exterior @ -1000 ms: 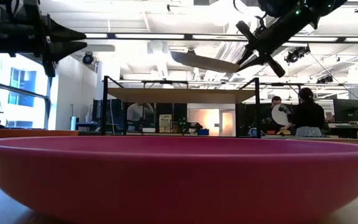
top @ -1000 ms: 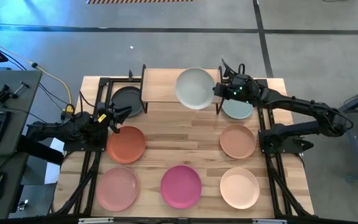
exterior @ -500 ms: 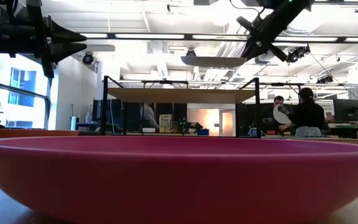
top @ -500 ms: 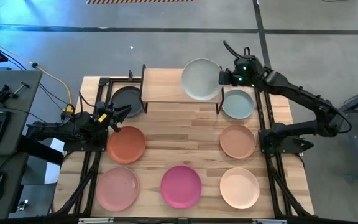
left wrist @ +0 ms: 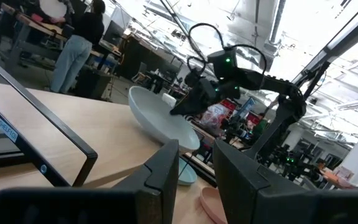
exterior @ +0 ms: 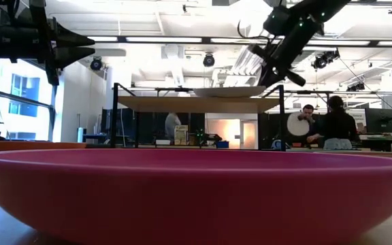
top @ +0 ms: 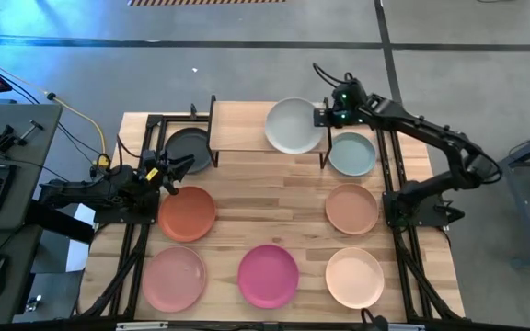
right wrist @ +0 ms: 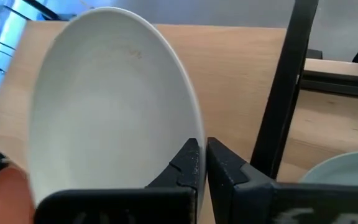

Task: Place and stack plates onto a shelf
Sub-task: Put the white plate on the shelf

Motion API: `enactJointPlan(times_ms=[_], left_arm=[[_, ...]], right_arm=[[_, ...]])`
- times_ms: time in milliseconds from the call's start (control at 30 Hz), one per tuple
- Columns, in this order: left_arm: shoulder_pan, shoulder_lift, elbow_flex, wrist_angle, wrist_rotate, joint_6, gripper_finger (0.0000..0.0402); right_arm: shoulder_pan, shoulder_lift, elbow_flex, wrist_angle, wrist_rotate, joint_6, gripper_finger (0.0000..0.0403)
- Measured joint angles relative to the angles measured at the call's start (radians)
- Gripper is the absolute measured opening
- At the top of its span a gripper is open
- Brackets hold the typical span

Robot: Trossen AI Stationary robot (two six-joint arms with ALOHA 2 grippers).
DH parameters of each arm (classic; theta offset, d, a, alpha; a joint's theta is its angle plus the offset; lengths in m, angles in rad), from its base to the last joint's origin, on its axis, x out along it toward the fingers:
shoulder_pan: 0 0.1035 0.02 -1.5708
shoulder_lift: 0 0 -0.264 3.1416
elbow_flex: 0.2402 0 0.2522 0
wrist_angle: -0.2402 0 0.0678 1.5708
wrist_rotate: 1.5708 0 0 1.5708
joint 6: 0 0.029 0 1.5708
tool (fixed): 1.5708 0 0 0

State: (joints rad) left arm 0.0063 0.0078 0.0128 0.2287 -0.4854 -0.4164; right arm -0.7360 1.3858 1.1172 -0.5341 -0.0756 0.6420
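The grey-green plate point(top: 293, 126) lies level on the right half of the light-wood shelf point(top: 237, 129), which stands at the table's far edge. In the low view the plate point(exterior: 229, 91) sits at the shelf board point(exterior: 155, 101); whether it rests there I cannot tell. My right gripper point(top: 322, 117) is shut on the plate's right rim. My left gripper point(top: 180, 168) hovers open between the dark grey plate point(top: 189, 147) and the terracotta plate point(top: 188, 213), touching neither. My right gripper point(right wrist: 202, 149) pinches the grey-green plate's rim point(right wrist: 188, 127) between its two fingers, at the plate's right edge. The fingers come slanting down from the table's right side point(exterior: 267, 68). The plate lies level over the shelf board point(right wrist: 241, 62).
On the tabletop lie the pale teal plate point(top: 351, 154) right of the shelf, the tan point(top: 351, 209) and cream point(top: 354, 277) plates along the right, and the magenta point(top: 268, 274) and pink point(top: 173, 278) plates at the near edge. A black shelf leg point(right wrist: 284, 87) stands beside the right gripper. People stand beyond the table.
My right gripper carried the grey-green plate toward the far edge and then down. The plate started tilted and high above the shelf, was levelled, and now sits at the shelf board. The gripper stayed shut on the rim.
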Motion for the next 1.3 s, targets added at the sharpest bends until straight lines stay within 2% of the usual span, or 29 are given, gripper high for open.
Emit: enactJointPlan(times_ms=[233,1033,1300], left_arm=[[0.000,0.000,0.000,0.000,-0.004,0.000,0.0090],[0.000,0.000,0.000,0.000,-0.027,-0.001,0.0090],[0.000,0.000,0.000,0.000,-0.027,-0.001,0.0090]], right_arm=[[-0.015,0.041,0.000,0.023,-0.004,-0.040,0.0000],[-0.045,0.041,0.001,0.037,0.036,-0.075,0.0001],[-0.045,0.041,0.001,0.036,0.041,-0.070,0.0027]])
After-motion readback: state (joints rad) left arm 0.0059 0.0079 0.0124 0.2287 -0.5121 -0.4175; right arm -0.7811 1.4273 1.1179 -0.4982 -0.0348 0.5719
